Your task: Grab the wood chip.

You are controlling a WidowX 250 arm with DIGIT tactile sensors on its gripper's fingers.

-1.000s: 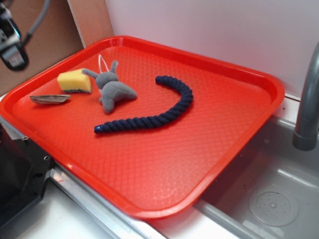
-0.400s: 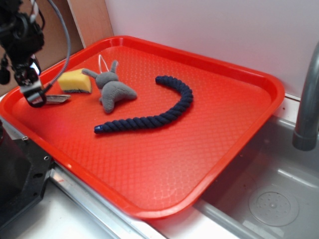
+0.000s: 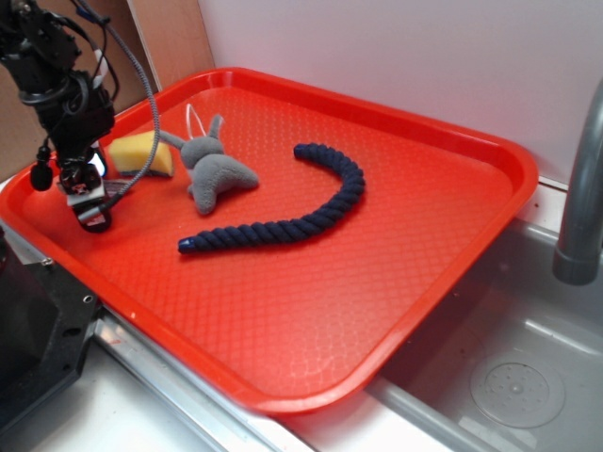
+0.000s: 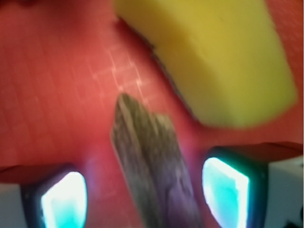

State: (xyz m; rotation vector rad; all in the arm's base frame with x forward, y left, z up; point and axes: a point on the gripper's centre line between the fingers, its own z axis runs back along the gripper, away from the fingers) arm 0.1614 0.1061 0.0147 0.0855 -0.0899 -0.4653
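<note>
Wood chip [image 4: 154,168]: a thin grey-brown sliver with a pointed tip, lying flat on the red tray [image 3: 311,311] and running lengthwise up the gap between the two fingertips in the wrist view. Gripper [image 4: 145,192]: lowered over the chip at the tray's near-left corner, the jaws spread apart with one pad on each side of the wood. Both pads [image 4: 64,199] glow teal; red tray surface shows between each pad and the chip, so neither pad touches it. In the exterior view the gripper [image 3: 89,209] and its black arm cover most of the chip, but a strip of it can be made out there. Yellow sponge [image 4: 213,57]: just beyond the chip's pointed tip and to its right in the wrist view, close to the wood but not clearly touching it; the picture is blurred at that edge. In the exterior view the sponge [image 3: 141,151] sits beside the arm, partly crossed by a grey cable. Grey plush toy [image 3: 215,169]: just right of the sponge, its ears pointing toward the back wall. Dark blue rope [image 3: 301,212]: a curved length near the tray's middle, well apart from the gripper. Grey sink [image 3: 509,377]: to the right of the tray, which overhangs it
</note>
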